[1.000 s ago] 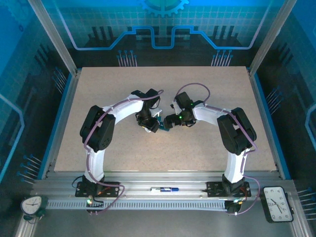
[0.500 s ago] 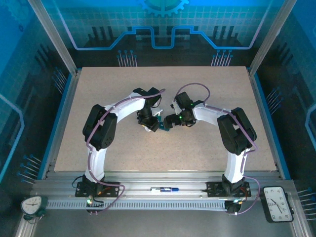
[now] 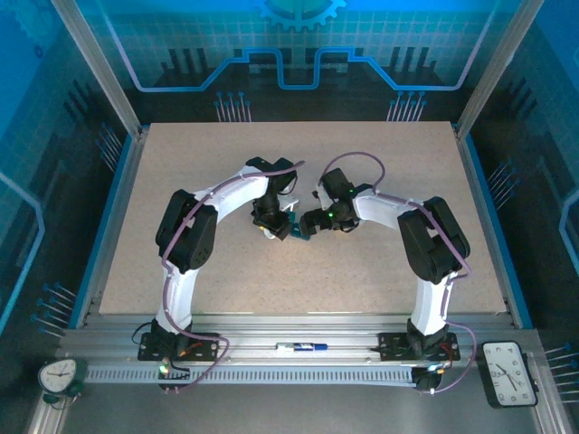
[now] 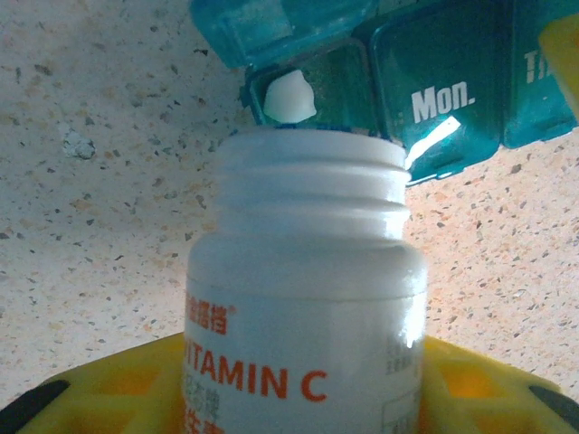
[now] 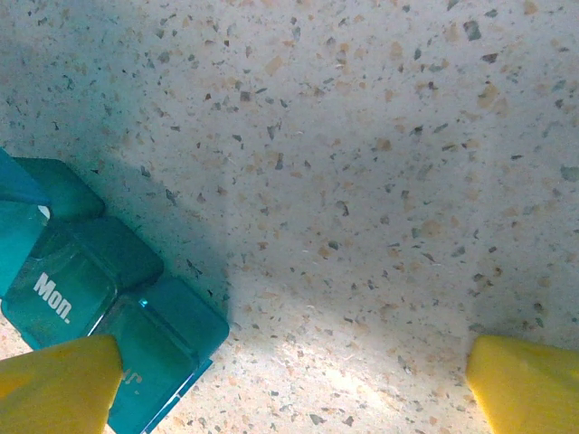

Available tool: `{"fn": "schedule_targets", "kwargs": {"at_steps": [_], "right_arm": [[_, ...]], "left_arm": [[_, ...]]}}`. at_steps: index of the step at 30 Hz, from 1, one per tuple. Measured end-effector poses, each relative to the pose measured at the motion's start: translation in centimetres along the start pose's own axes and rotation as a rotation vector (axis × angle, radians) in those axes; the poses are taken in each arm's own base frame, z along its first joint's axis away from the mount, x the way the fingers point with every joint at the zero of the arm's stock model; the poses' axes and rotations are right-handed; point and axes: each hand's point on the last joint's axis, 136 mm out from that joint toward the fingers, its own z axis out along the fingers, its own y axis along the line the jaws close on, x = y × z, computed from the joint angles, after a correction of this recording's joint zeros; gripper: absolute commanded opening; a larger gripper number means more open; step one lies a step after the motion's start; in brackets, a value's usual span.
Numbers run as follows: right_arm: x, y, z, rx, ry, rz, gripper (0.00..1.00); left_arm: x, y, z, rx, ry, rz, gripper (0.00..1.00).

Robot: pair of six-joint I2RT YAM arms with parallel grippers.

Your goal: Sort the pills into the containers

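The left gripper [image 3: 275, 228] is clenching a white bottle [image 4: 306, 307] marked "VITAMIN C", its yellow fingers [image 4: 109, 391] pressing the bottle's sides near the bottom of the left wrist view. The bottle is pointing its uncapped mouth at the teal pill box [image 4: 434, 81], which is lying on the speckled table [image 5: 362, 136] near the middle, between the two grippers. One compartment is standing open with its lid raised, right at the bottle's rim, and the next one, marked "Mon.", is sitting closed. A white pill [image 4: 289, 98] is showing just above the rim against the open compartment; whether it is lying inside or resting on the lip I cannot tell. The right gripper [image 5: 289, 384] is hovering with its jaws spread wide and grasping nothing, one yellow finger [image 5: 59, 380] overlapping the pill box's end.
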Motion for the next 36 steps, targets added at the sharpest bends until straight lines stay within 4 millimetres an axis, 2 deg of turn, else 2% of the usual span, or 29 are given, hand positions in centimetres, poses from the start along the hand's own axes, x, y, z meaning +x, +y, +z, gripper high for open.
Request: {"fn": "schedule_targets", "kwargs": {"at_steps": [36], "right_arm": [[0.01, -0.02, 0.01, -0.003, 0.002, 0.002, 1.0]], "left_arm": [[0.35, -0.58, 0.17, -0.009, 0.077, 0.019, 0.0]]}}
